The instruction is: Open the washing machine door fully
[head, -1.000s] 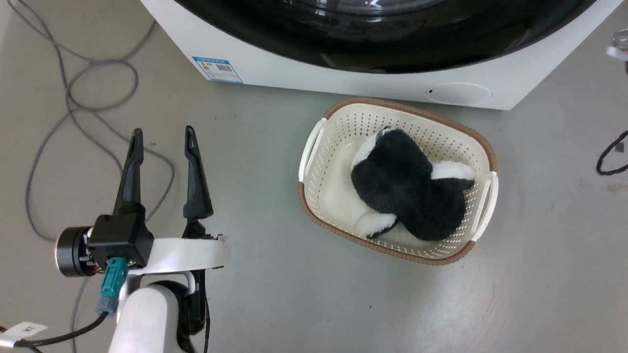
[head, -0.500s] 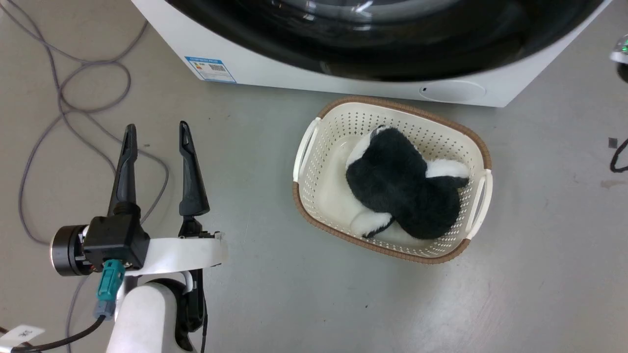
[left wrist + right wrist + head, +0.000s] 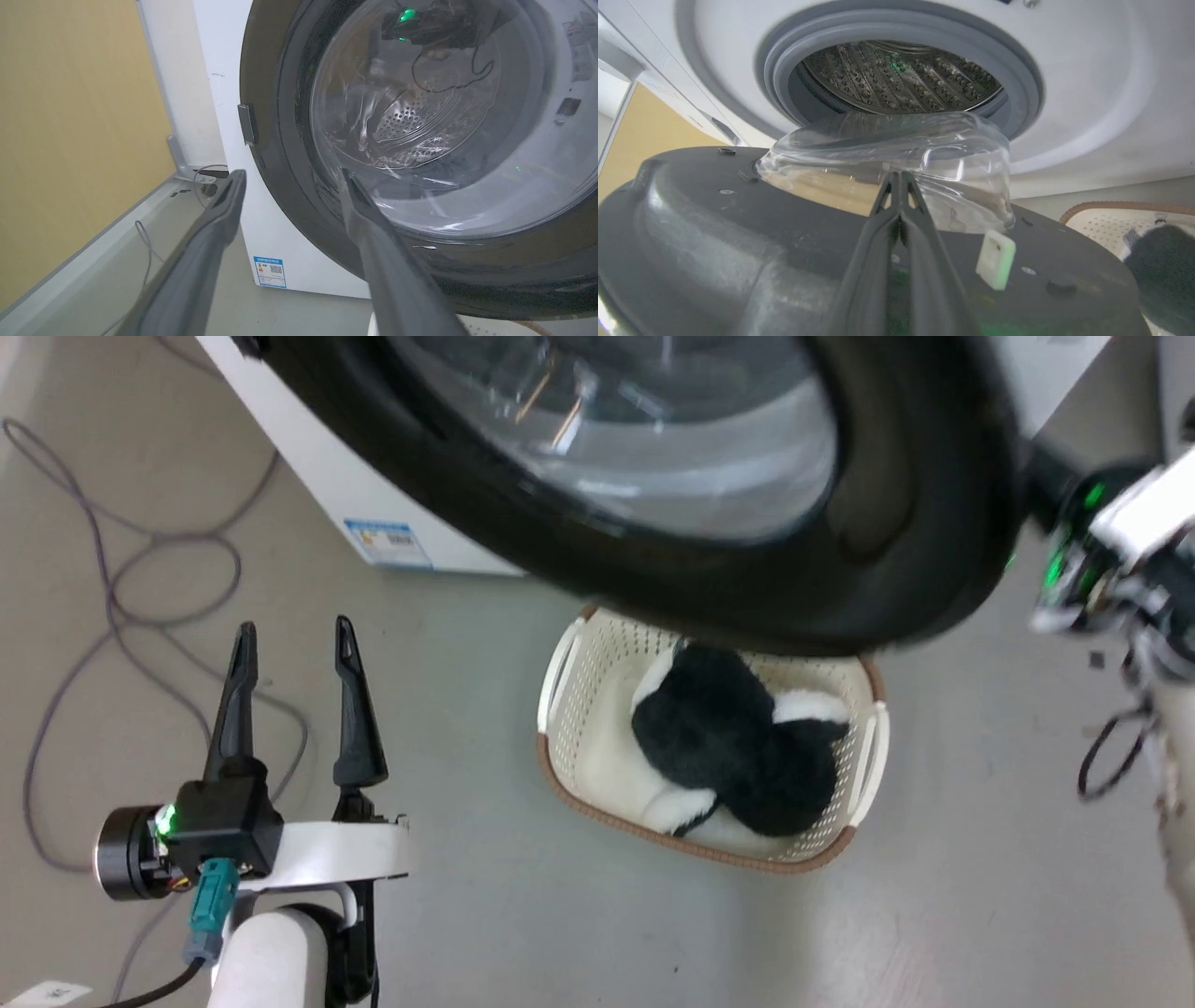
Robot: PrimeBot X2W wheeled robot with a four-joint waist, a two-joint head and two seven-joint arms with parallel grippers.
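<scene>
Right wrist view: the round glossy black washing machine door (image 3: 714,224), clear glass bowl bulging, is seen ajar before the white washing machine (image 3: 1087,84); the right gripper (image 3: 899,177) is pressed closed, the left gripper (image 3: 294,627) spread, empty.

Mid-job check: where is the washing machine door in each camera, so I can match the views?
Head view: the washing machine door spans the top, overhanging the laundry basket.
Left wrist view: the door takes up the centre and right.
Right wrist view: its inner face lies across the lower half.
Landmark: the basket, lower right in the right wrist view; the blue label links the head and left wrist views.
</scene>
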